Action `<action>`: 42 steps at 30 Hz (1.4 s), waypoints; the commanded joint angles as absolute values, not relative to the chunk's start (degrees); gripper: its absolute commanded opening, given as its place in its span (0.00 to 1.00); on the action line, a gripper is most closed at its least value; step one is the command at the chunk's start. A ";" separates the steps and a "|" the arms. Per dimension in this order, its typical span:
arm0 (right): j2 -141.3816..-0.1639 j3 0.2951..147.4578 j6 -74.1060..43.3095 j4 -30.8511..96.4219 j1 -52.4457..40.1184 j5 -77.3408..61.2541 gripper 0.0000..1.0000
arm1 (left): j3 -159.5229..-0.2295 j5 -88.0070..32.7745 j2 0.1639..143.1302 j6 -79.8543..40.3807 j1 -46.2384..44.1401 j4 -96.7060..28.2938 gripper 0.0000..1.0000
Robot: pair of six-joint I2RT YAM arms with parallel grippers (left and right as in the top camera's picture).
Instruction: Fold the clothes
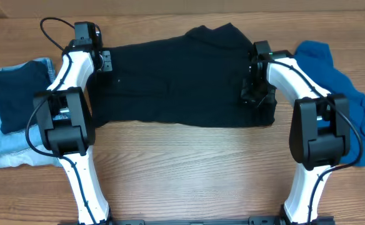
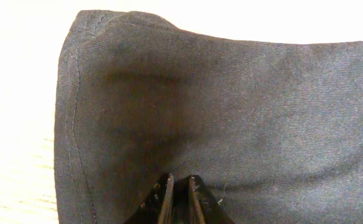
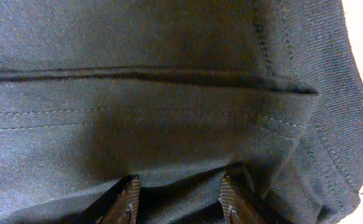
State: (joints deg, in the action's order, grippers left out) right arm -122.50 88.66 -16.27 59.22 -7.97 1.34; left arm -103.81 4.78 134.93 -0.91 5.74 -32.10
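The black shirt (image 1: 170,75) lies spread on the middle of the table (image 1: 182,162). My left gripper (image 1: 105,61) is at its left edge, my right gripper (image 1: 252,89) at its right edge. At my left wrist, my fingers (image 2: 165,199) are nearly together, pinching the shirt. At my right wrist, my fingers (image 3: 129,200) stand wide apart on it.

No text, label, brand or number can be read anywhere.

A robotics lab is indicated: a left arm (image 1: 73,69) and a right arm (image 1: 295,78) are mounted at the edge of a wood-grain bench (image 1: 189,162), a cable (image 1: 42,26) is looped beside one, and a black garment (image 1: 176,81) is spread between them.
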 commanded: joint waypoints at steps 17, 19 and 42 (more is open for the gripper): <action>-123.57 84.79 -14.76 58.74 -7.64 2.52 0.48 | -116.16 3.44 129.82 13.96 6.90 -58.70 0.58; -123.57 84.79 -14.76 58.54 -7.64 2.52 0.48 | -116.16 0.54 128.86 15.38 6.92 -63.86 0.59; -123.57 84.79 -14.79 59.09 -7.64 2.50 0.49 | -108.07 -6.17 129.12 33.26 8.34 -65.58 0.56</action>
